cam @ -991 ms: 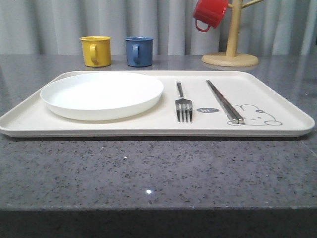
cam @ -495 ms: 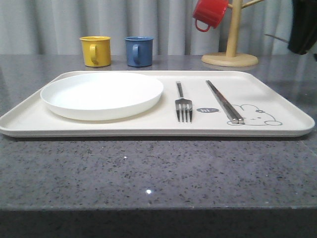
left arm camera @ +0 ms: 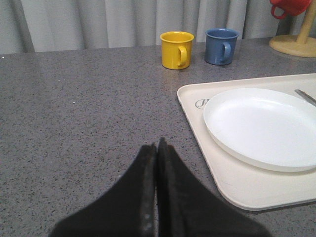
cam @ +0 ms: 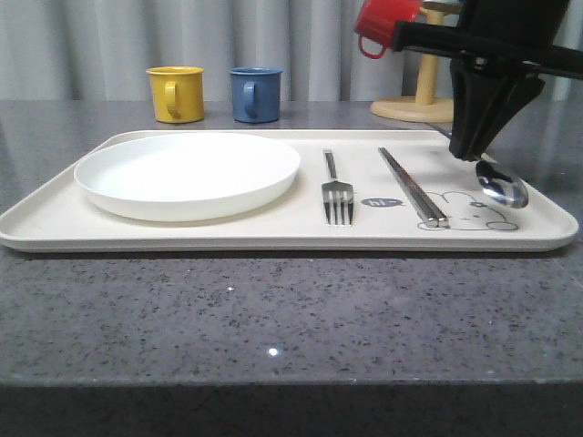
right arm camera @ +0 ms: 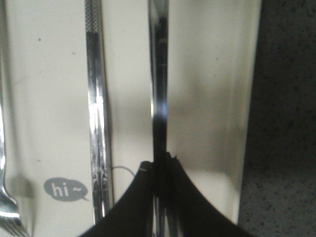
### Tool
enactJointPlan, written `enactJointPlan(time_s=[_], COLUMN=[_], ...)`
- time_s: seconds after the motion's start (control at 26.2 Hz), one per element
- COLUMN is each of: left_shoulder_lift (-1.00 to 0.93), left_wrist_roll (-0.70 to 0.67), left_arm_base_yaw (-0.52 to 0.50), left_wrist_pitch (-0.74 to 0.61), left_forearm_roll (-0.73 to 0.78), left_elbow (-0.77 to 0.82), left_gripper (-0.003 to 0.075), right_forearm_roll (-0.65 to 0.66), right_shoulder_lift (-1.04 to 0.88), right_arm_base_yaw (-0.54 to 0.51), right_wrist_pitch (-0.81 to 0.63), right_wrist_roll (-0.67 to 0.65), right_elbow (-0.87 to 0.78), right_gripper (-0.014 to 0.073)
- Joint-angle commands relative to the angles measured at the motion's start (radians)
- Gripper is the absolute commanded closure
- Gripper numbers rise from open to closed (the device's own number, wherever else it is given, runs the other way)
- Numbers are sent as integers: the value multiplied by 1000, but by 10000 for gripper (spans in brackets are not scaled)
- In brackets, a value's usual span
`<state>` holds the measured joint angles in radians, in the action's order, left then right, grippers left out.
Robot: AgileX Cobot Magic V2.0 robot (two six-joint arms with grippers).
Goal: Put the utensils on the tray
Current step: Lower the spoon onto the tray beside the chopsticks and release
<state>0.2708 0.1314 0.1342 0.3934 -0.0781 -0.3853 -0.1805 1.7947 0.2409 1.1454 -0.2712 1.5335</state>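
Right gripper pinches spoon over tray.

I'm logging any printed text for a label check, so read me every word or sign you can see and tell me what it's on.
"hi~" in a small grey speech bubble printed on the tray, between the fork and the chopsticks.
A round emblem with a curly letter at the tray's corner near the white plate, too small to read.
Nothing readable on the mugs or the utensils.
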Motion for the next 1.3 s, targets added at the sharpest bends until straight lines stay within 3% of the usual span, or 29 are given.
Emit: enactJointPlan(time_s=[0.0, 0.46, 0.72, 0.84, 1.14, 1.26], left_shoulder_lift=[7, 7, 7, 7, 7, 7], left_wrist_roll=[-8, -8, -8, -8, -8, -8], left_arm_base_yaw=[-2, -2, -2, -2, -2, -2], left_wrist_pitch=[-83, -83, -83, -83, -83, -83], left_forearm_roll=[-10, -10, -10, -10, -10, -10], left_elbow=[-30, -30, -30, -30, -30, -30], left_gripper=[738, 738, 738, 738, 738, 738], right_forearm_roll=[7, 37, 36, 36, 43, 54], right_shoulder_lift=[-31, 14, 5, -32, -225, -320], right_arm_base_yaw=[-2, -2, -2, -2, -2, -2], right_wrist_pitch=[-47, -41, -45, -60, -74, -72], right_wrist_roll=[-9, -19, -22, -22, 51, 126], right_elbow=[28, 28, 28, 28, 67, 56], right_gripper=[619, 607, 332, 274, 282, 365])
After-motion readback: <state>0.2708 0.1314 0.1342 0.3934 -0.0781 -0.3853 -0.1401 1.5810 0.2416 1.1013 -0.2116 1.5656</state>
